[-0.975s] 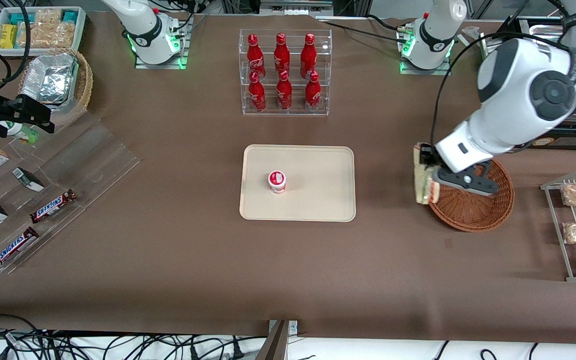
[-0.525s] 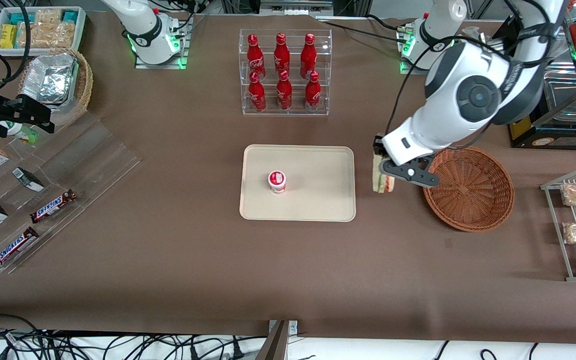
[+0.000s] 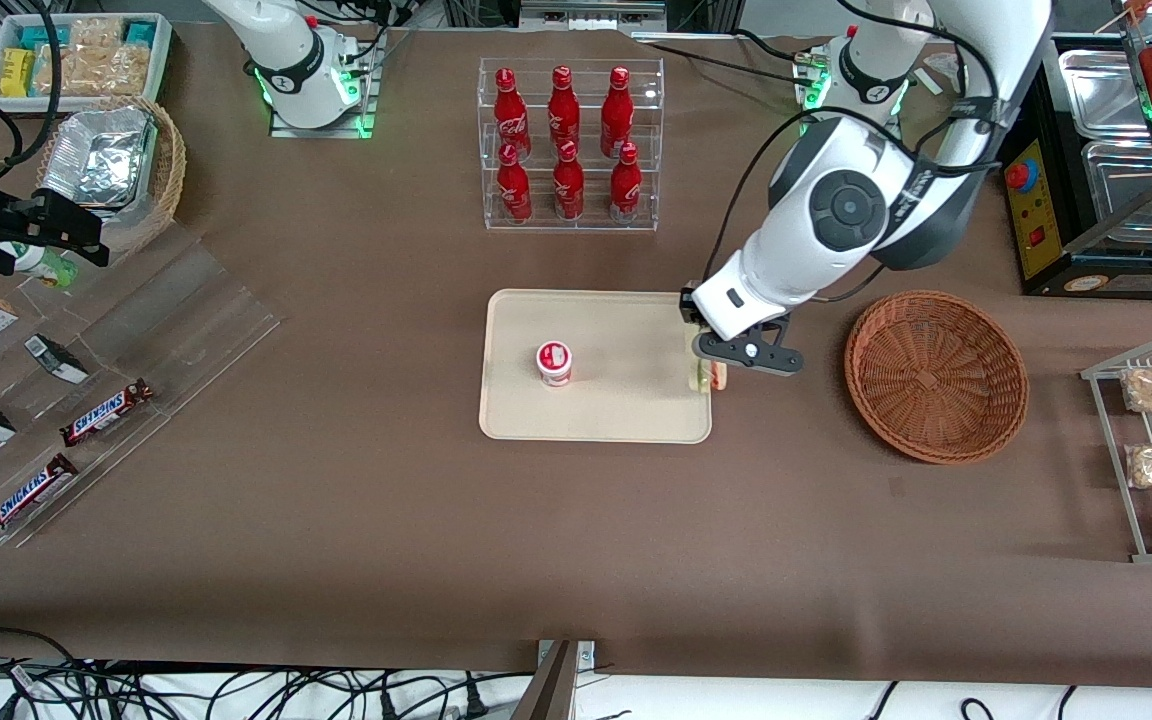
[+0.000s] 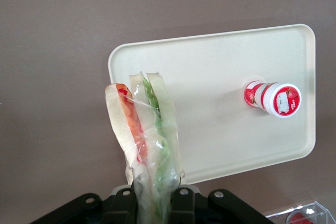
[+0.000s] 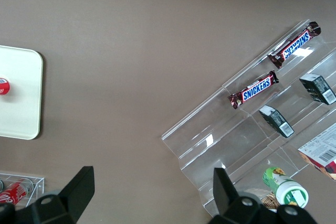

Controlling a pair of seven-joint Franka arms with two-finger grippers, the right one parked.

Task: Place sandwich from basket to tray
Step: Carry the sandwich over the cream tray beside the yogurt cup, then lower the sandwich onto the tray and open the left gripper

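- The tabletop (image 3: 386,520) is lying bare nearest the front camera, its brown covering running up under everything else.
- The tray (image 3: 626,420) is sitting mid-table, with a small red-and-white cup (image 3: 554,362) standing upright on it, toward the parked arm's end of the tray.
- The gripper (image 3: 708,372) is hanging at the tray's 3 o'clock rim, pinching the sandwich (image 3: 706,375) by one end, so the wedge is dangling from it.
- In the wrist view the sandwich (image 4: 147,129) is showing its bread slices edge-on, with red and green filling between them under clear wrap; its free end is overlapping a corner of the tray (image 4: 220,66), while part of it is over bare tabletop.
- The sandwich is looking airborne, not resting on anything, though how high it is hanging is hard to tell.
- The basket (image 3: 936,375) is sitting empty at 3 o'clock from the tray, well apart from the gripper, toward the working arm's end.
- A clear rack of red bottles (image 3: 568,145) is standing at 12 o'clock from the tray, farther from the camera.
- Judged from this, the carry step is in hand: the sandwich is out of the basket and just reaching the tray.
- The next move is probably calling for travel toward 9 o'clock until the whole wedge is over the tray, stopping short of the cup.
- Then a descent and a release should be laying it flat inside the rim.
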